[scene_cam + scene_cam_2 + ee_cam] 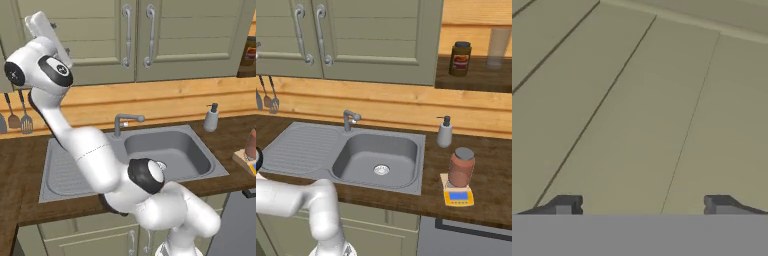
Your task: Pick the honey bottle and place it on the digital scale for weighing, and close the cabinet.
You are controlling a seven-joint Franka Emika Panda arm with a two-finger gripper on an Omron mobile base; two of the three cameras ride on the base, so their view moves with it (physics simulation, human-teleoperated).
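The honey bottle (461,167), a clear jar of reddish-brown contents with a grey lid, stands upright on the digital scale (458,196) on the counter right of the sink. Both show at the right edge of the left base view: the bottle (251,142) and the scale (244,160). The olive-green wall cabinet (371,35) has both doors flush and shut, handles side by side (136,35). My gripper (641,206) is open and holds nothing, its fingertips (566,205) wide apart and close against a cabinet door panel. The hand (39,24) is raised at the left door.
A steel sink (376,157) with a faucet (349,119) lies below the cabinet. A white soap dispenser (444,132) stands behind the bottle. A small dark can (460,58) and a glass (498,47) sit on the open shelf. Utensils (19,117) hang at left.
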